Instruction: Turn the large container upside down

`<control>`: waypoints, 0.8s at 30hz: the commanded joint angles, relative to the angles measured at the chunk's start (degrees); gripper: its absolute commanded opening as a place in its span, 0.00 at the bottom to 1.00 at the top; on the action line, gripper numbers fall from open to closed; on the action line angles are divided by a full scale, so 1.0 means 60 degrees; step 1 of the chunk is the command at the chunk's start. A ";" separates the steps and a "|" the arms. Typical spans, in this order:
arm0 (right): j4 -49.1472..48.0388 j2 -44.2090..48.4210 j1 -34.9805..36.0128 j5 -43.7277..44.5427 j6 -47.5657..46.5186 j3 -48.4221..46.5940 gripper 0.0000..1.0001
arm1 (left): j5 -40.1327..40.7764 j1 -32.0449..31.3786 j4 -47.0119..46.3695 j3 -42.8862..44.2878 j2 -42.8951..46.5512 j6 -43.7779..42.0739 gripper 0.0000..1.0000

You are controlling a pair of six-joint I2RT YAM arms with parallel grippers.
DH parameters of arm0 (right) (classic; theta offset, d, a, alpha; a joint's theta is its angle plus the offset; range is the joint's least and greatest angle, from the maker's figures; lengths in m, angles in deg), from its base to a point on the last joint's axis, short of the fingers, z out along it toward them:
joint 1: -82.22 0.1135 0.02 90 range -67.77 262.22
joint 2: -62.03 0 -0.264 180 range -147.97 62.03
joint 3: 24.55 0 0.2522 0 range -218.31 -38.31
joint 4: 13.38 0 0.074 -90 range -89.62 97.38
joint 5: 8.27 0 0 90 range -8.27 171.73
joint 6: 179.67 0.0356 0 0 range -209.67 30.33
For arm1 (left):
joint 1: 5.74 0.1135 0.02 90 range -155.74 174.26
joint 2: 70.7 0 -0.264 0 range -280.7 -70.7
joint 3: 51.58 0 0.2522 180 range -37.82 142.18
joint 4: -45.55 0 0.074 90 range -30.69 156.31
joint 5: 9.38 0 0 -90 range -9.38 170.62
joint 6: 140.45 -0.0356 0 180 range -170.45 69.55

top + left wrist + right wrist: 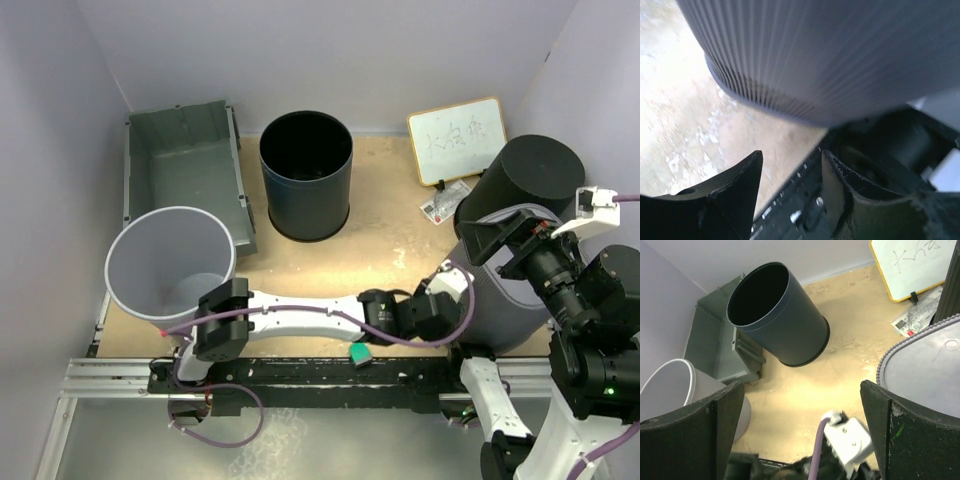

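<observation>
The large container [185, 165] is the grey ribbed bin at the right, standing upside down. It also shows in the right wrist view [710, 340], partly behind a gripper finger. My left gripper [448, 288] reaches across to the right, close to the container. In the left wrist view it [791, 160] is open and empty, close under the ribbed wall of the inverted grey bin [840, 55]. My right gripper [490, 243] is raised above the right side. In its own view it [802, 390] is open wide and empty.
A dark round bin [306, 172] stands upright right of a dark grey rectangular crate at the back left corner. A light grey round bin [170, 262] stands open in front of the crate. A black cylinder [525, 180] stands at the right. A whiteboard [457, 138] leans at the back.
</observation>
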 commanded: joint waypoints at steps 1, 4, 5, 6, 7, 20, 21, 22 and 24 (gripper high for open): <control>0.0029 0.0168 0.0077 0.0638 -0.0454 -0.0387 1.00 | 0.0216 -0.0252 0.0356 -0.0699 0.1669 -0.0298 0.49; -0.0201 0.0194 0.0120 0.0514 -0.0272 -0.0114 1.00 | 0.0532 -0.0236 0.0547 -0.1771 0.3250 -0.0051 0.50; -0.0369 0.0186 0.0123 0.0424 -0.0096 0.0003 1.00 | 0.0651 -0.0235 0.0735 -0.2059 0.3768 0.0058 0.50; -0.0608 0.0159 0.0124 0.0422 0.0040 0.0069 1.00 | 0.0805 -0.0243 0.0943 -0.2313 0.4272 0.0189 0.51; -0.0843 0.0075 0.0124 0.0046 0.0050 0.0087 1.00 | 0.1017 -0.0236 0.1246 -0.2495 0.4808 0.0333 0.51; -0.2385 -0.1646 -0.0458 -0.3278 0.0624 -0.0325 1.00 | 0.4674 -0.0244 0.4693 -0.2864 0.9669 0.3222 0.54; -0.2513 -0.1821 -0.0460 -0.3382 0.0665 -0.0331 1.00 | 0.4816 -0.0238 0.4888 -0.2842 0.9751 0.3300 0.54; -0.2666 -0.1980 -0.0462 -0.3502 0.0737 -0.0315 1.00 | 0.4960 -0.0238 0.5093 -0.2806 0.9783 0.3377 0.54; -0.3241 -0.2270 -0.0415 -0.3827 0.0931 -0.0051 1.00 | 0.5169 -0.0250 0.5534 -0.2582 0.9726 0.3482 0.54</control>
